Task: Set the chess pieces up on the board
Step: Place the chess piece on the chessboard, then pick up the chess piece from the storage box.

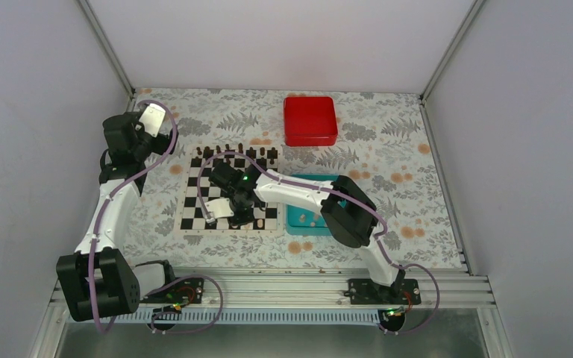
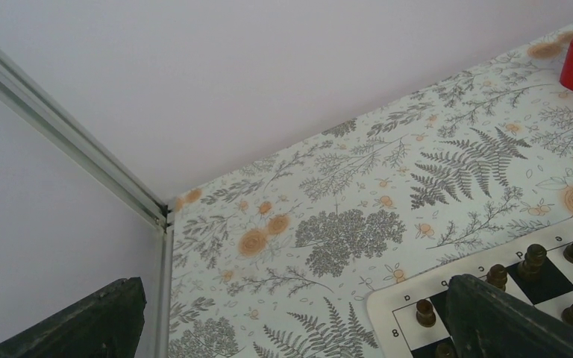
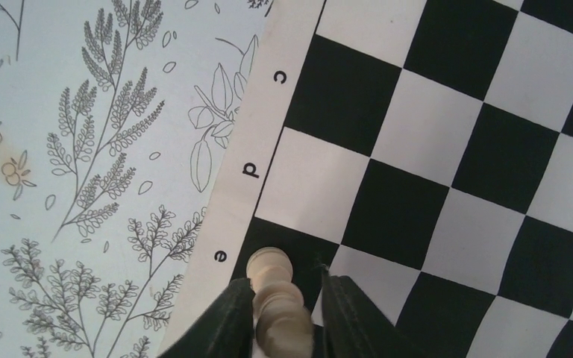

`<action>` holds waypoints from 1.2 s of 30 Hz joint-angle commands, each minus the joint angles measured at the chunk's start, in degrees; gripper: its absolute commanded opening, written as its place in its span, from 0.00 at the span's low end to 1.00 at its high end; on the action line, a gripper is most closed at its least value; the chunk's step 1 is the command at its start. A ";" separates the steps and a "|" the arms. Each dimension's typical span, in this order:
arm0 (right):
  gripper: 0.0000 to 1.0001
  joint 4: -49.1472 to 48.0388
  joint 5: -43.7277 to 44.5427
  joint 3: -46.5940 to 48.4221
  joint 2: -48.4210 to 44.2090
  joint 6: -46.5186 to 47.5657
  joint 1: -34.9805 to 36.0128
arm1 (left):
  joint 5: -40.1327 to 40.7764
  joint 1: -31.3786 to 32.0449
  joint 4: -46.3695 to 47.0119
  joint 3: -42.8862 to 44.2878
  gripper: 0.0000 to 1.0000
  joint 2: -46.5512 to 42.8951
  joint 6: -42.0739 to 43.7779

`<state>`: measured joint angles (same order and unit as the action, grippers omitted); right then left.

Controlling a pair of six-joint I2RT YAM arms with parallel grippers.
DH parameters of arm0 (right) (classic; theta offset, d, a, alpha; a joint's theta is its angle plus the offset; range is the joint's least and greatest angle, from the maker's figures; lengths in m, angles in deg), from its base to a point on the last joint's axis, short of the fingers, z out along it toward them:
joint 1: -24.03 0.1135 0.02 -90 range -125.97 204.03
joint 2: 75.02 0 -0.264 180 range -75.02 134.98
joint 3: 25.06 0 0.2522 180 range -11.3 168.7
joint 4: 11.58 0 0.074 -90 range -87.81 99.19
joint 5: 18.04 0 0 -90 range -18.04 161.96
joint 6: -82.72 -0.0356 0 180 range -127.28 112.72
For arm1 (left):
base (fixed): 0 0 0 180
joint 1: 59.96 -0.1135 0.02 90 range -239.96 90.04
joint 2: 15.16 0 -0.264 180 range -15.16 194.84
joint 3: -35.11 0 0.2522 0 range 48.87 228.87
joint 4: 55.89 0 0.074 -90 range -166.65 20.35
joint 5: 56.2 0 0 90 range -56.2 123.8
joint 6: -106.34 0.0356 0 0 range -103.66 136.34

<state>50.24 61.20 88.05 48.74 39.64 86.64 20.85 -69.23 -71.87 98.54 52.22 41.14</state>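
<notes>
The board (image 1: 192,225) lies left of centre, with dark chessmen (image 1: 235,151) on its far rows. My right gripper (image 1: 240,215) is low over the board's near edge. In the right wrist view its fingers (image 3: 233,317) straddle a cream chess piece (image 3: 270,267) standing on the black square by the letter e on the border (image 3: 268,112). The piece touches the left finger and a narrow gap shows at the right finger. My left gripper (image 2: 298,298) is open and empty, raised over the table's far left corner beside the board's corner (image 2: 395,302).
A teal tray (image 1: 297,225) with a few cream pieces (image 1: 304,218) sits right of the board, partly under my right arm. A red box (image 1: 310,120) stands at the back. Dark chessmen (image 2: 532,259) line the board's far edge. White walls enclose the table.
</notes>
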 commanded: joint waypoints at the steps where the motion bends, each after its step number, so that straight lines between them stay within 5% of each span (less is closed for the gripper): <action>1: 0.33 -1.10 0.18 -1.35 -0.24 0.17 0.41 | -1.82 -0.48 1.21 -0.29 1.00 -0.89 -0.54; 6: 0.50 -0.38 -0.02 -1.00 -2.68 -0.19 0.40 | -1.98 -0.43 1.00 -0.20 1.00 -0.93 -0.54; 13: 0.52 2.35 -2.29 1.38 -11.36 -1.91 -1.60 | -2.08 -0.48 0.69 0.14 1.00 -1.29 -0.55; 18: 0.51 6.01 -4.20 1.03 -18.31 -1.39 -12.02 | -1.92 -0.48 0.55 0.21 1.00 -1.21 -0.45; 27: 0.49 3.45 -2.02 -16.22 -25.29 2.00 -31.33 | -1.93 -0.48 0.74 0.14 1.00 -0.45 -0.36; 36: 0.46 -1.42 0.66 -28.56 -26.33 1.06 -33.75 | -2.21 -0.48 0.50 0.23 1.00 -0.06 -0.33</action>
<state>52.25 60.35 62.94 23.76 40.86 52.91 19.95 -69.23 -71.89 98.54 52.15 41.16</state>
